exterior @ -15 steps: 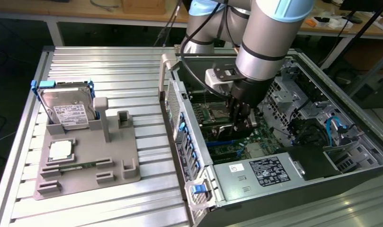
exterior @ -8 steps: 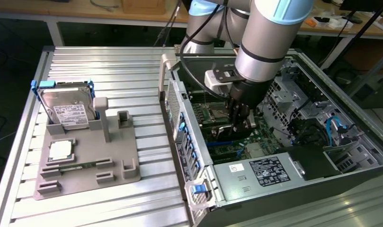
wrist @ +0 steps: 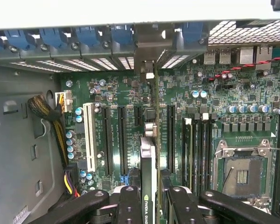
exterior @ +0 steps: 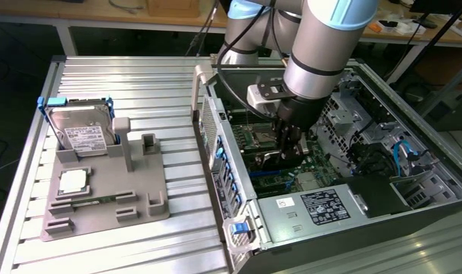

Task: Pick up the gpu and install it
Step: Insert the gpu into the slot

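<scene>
Here, the pincer (wrist: pixel 149 201) sits low inside the open computer case (exterior: pixel 215 120). Its fingers (wrist: pixel 129 200) are narrowed onto the gpu (wrist: pixel 148 158) and clamp it edge-on, with the black cooler on one face and the thin green board on the other. The card reaches from the pincer down toward the motherboard (wrist: pixel 214 93). Its long axis runs parallel to the black expansion slots (wrist: pixel 105 140) and points at the blue-latched rear openings (wrist: pixel 88 35). It stands between two long slots; whether its lower edge has entered a connector I cannot tell.

Room looks tight. Memory sticks (wrist: pixel 189 144) and the processor socket (wrist: pixel 242 172) flank one side, and the white slot (wrist: pixel 88 140) and a cable bundle (wrist: pixel 42 109) flank the other. The hard drive (exterior: pixel 78 134) stands in its grey holder (exterior: pixel 101 194) on the worktop (exterior: pixel 139 74), well apart from the case, toward the exterior view's left.
</scene>
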Motion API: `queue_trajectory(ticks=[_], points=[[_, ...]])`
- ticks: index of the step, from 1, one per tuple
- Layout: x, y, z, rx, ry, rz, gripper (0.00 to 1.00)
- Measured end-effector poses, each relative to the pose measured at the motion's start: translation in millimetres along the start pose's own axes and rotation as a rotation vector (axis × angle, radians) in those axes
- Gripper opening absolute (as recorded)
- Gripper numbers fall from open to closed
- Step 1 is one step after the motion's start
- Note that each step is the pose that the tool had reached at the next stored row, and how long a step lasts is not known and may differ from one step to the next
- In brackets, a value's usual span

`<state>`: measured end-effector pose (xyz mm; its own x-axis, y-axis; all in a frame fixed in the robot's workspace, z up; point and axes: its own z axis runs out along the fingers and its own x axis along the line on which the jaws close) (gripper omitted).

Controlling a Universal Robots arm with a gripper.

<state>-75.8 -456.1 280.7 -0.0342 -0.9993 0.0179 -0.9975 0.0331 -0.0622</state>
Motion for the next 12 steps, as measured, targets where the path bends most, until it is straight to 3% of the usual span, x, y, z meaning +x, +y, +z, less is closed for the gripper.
queue_trajectory(ticks=[1,7,12], points=[[0.0,-0.5,0.0,-0.0014,0.0001,0.001,0.27],[-0.1,-6.7,0.3,-0.0230,0.0013,0.003,0.27],[-0.1,-6.9,0.6,-0.0243,0.0015,0.004,0.27]])
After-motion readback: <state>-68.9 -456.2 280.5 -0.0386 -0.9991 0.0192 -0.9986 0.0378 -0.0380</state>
